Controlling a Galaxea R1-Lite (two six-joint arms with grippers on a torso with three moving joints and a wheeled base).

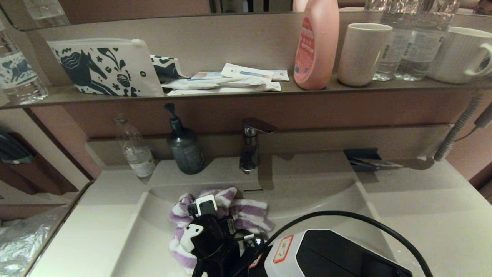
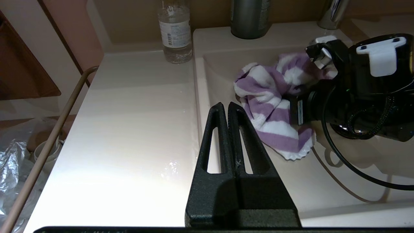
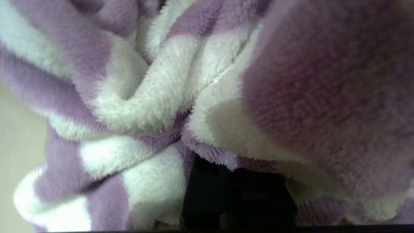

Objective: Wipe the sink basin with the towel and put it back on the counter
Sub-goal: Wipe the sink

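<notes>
Now | right gripper (image 1: 209,227) fingers buried in towel (image 1: 246,209), clamped | left gripper (image 2: 226,108) fingers together

The right arm reached down into the sink basin (image 1: 315,200) near its left wall, wrist pitched forward. The right gripper (image 3: 237,181) was buried in the towel (image 1: 238,209), fingers clamped on a bunched fold. The left gripper (image 2: 225,108) hovered above the basin's left rim, at the counter (image 2: 129,129) edge, fingers pressed together, holding nothing, apart from the towel.
</notes>
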